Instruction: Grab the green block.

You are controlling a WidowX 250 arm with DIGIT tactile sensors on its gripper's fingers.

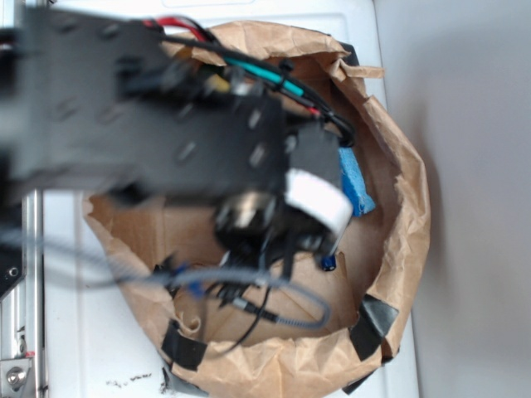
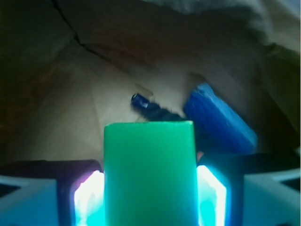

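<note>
Pinching from both sides, two fingers (image 2: 84, 197) are gripping one green block (image 2: 149, 172) at the wrist view's bottom centre; one blue rectangle (image 2: 220, 123) is lying beyond, right of centre, inside one brown paper bag (image 1: 402, 215).

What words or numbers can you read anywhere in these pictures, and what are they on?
None can be read.
The green block, held between the gripper fingers, is plain and bears no letters.
The blue block shows no print either.
The brown paper bag has no readable lettering.
The dark specks on the white surface near the bottom edge are too small and blurred to tell if they are writing.
</note>
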